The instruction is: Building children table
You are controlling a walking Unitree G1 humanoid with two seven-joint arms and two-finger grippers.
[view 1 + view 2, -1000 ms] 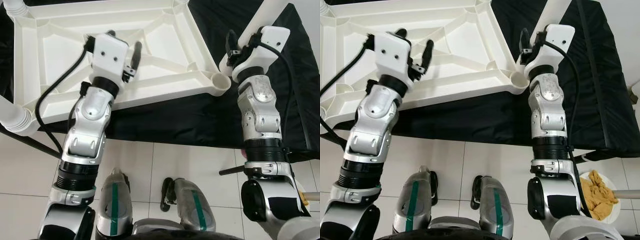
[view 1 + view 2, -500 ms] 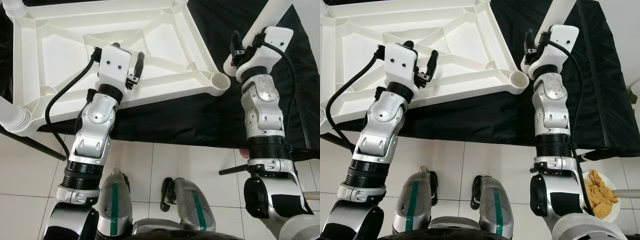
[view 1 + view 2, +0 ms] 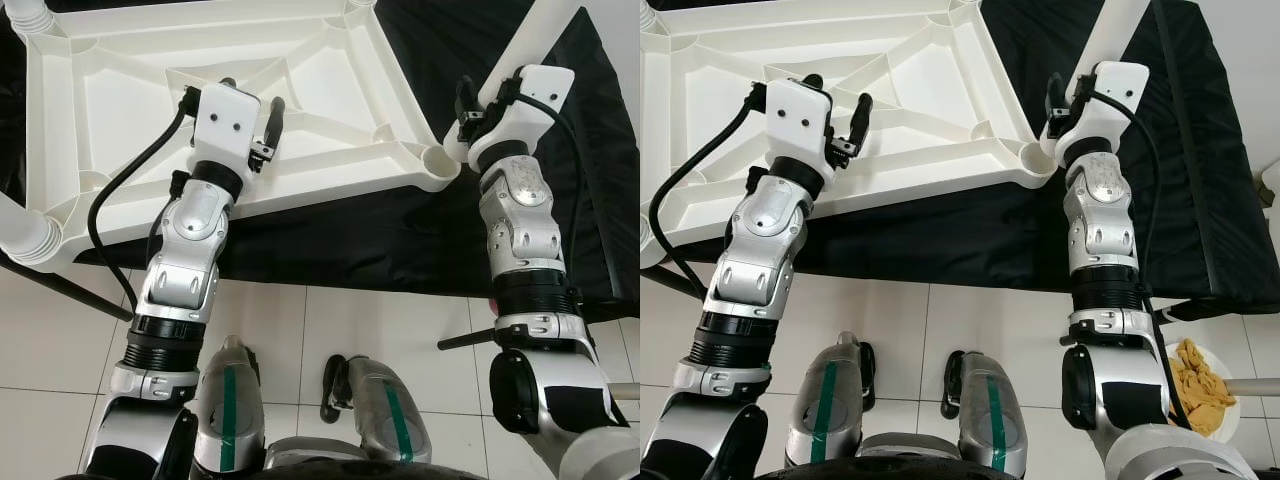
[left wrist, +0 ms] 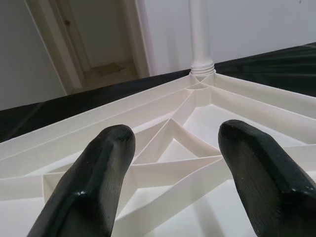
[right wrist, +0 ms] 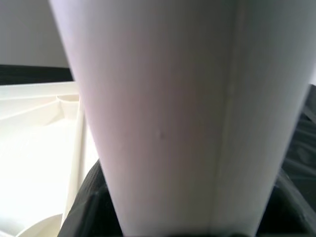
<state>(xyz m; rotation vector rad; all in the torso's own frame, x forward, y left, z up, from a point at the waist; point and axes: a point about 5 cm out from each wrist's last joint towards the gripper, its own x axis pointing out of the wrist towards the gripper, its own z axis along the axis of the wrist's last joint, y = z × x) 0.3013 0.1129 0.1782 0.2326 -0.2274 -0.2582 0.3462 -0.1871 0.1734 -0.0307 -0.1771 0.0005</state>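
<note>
A white moulded-plastic children's table top (image 3: 330, 60) lies upside down, ribbed underside up, on a surface draped in black cloth (image 3: 400, 235). Two white plastic legs are already seated in corner sockets: one (image 3: 25, 235) at the near left corner, one (image 4: 201, 37) at a far corner, standing upright in the left wrist view. A further white leg stub (image 3: 28, 14) shows at the far left corner.

The left claw (image 3: 250, 105) hovers over the central ribs of the underside, its two black fingers (image 4: 94, 182) spread apart and holding nothing.

The right claw (image 3: 478, 100) is clenched around a third loose white tubular leg (image 3: 535, 40), held just beside the empty round socket (image 3: 440, 165) at the near right corner; the leg's lower end is close to the socket, though whether it touches cannot be told.

On the white tiled floor (image 3: 350, 320), a round white bowl of yellow-brown cloth-like material (image 3: 1200, 395) sits to the robot's right.
</note>
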